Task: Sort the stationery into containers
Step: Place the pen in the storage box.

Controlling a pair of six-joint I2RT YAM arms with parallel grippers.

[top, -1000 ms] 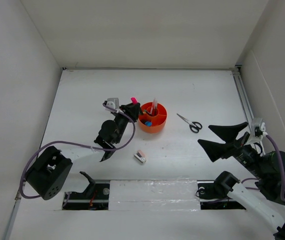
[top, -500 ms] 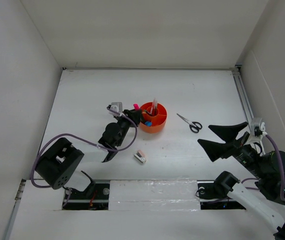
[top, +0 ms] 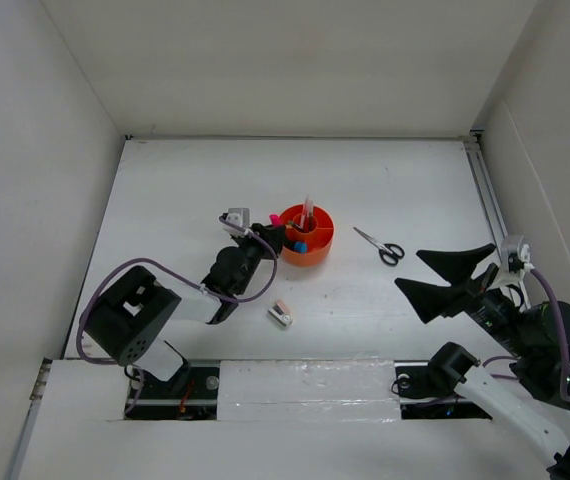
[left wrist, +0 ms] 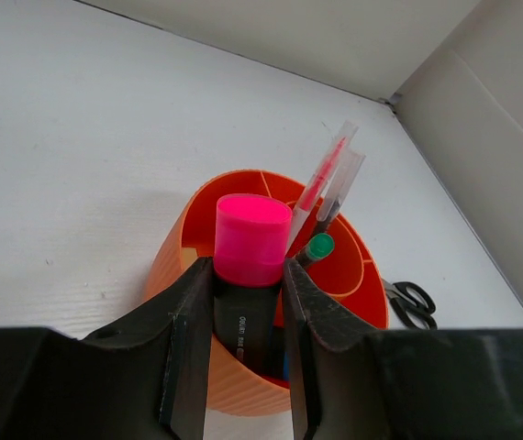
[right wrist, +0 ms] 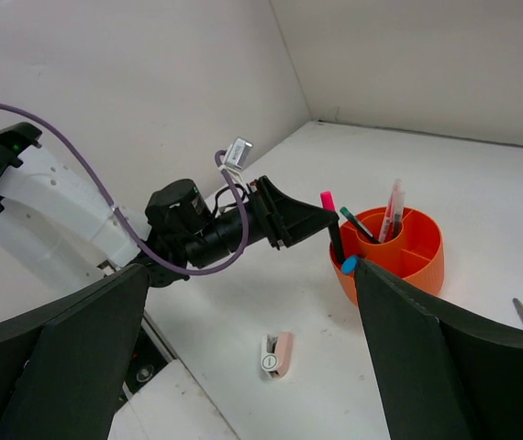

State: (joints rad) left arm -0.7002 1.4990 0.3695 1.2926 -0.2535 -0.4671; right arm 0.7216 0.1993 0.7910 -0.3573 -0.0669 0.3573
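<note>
The round orange organiser point(top: 313, 240) stands mid-table. My left gripper point(top: 267, 238) is shut on the black marker with the pink cap point(left wrist: 251, 236). It holds the marker upright with the lower end inside the organiser's point(left wrist: 335, 266) near-left wedge. The blue-capped marker point(right wrist: 349, 266) leans in a near wedge. A pink pen point(left wrist: 324, 179) and thin pens stand in the central cup. The black-handled scissors point(top: 382, 246) lie right of the organiser. The pink-white clip point(top: 281, 314) lies in front of it. My right gripper point(top: 452, 276) is open and empty at the right. I cannot make out the tan eraser.
White walls close in the table on the left, back and right. A metal rail point(top: 487, 195) runs along the right edge. The left arm's purple cable point(right wrist: 124, 220) loops above the near-left table.
My left gripper has moved down with the pink-capped marker, bringing it from beside the organiser into its near-left wedge. The right arm has not moved.
</note>
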